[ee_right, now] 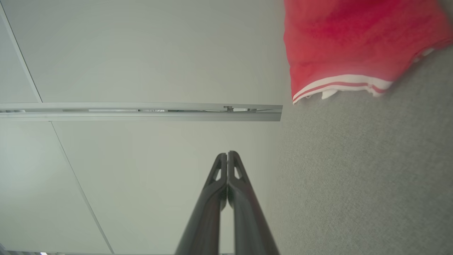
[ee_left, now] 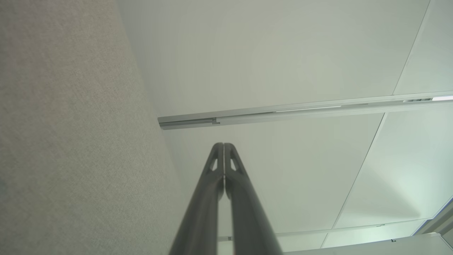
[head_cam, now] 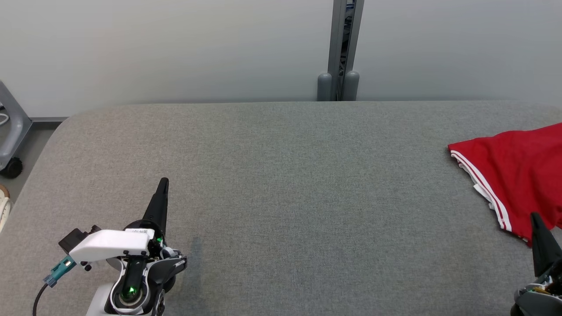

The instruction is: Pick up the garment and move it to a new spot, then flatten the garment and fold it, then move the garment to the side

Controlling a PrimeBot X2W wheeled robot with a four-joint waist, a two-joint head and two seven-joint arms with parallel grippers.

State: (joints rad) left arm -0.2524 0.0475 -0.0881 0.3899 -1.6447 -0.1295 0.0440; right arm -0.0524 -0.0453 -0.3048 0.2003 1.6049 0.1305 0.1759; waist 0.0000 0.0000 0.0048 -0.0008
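Note:
A red garment (head_cam: 513,173) with a white striped hem lies crumpled at the right edge of the grey table (head_cam: 281,197), partly cut off by the frame. In the right wrist view the garment (ee_right: 354,42) sits at the top right. My right gripper (head_cam: 534,216) is shut and empty at the lower right, its tips just in front of the garment's near edge; its fingertips (ee_right: 227,154) are pressed together. My left gripper (head_cam: 163,181) is shut and empty at the lower left, far from the garment, with its tips (ee_left: 223,145) closed.
A pale wall with a grey vertical post (head_cam: 342,48) stands behind the table. A grey wheeled frame (head_cam: 11,131) sits on the floor at the far left. The table's felt surface (head_cam: 307,175) stretches wide between the two grippers.

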